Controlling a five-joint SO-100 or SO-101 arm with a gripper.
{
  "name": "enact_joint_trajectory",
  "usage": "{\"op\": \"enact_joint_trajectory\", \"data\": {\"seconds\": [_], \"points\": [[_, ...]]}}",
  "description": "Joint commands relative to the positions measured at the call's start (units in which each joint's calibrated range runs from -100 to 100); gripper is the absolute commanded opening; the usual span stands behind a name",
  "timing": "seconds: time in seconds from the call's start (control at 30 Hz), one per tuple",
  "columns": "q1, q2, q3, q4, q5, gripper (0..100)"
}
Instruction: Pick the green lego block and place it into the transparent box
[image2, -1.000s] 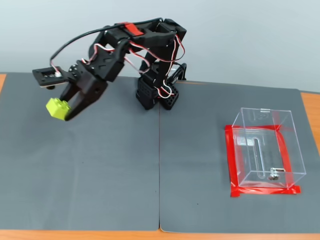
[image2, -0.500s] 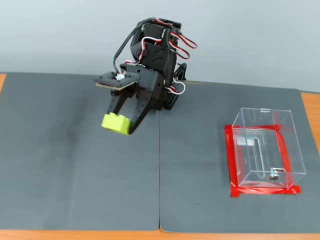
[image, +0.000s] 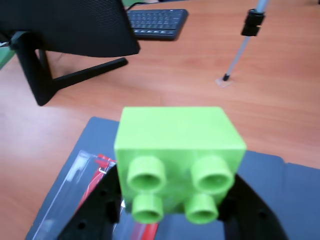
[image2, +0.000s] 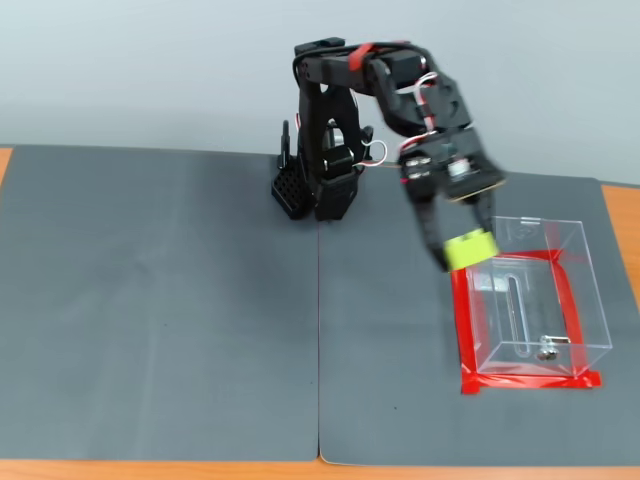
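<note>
Pinching the green lego block (image2: 469, 248) between its black fingers, the pincer (image2: 462, 252) hangs in the air at the upper left corner of the transparent box (image2: 560, 320) in the fixed view, the block at the box's left wall. The box stands on the dark mat (image2: 160, 320) with red tape (image2: 462, 330) around its base. In the wrist view the block (image: 179, 155) fills the middle, four studs facing the camera, a finger (image: 97, 210) on each side, the box edge (image: 75, 172) low at left.
</note>
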Motion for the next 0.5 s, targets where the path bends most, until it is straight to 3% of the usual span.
{"op": "enact_joint_trajectory", "data": {"seconds": [0.0,0.47], "points": [[-3.26,-0.74,-3.34,0.05,0.17,7],[-10.42,1.97,-3.25,0.05,0.17,7]]}}
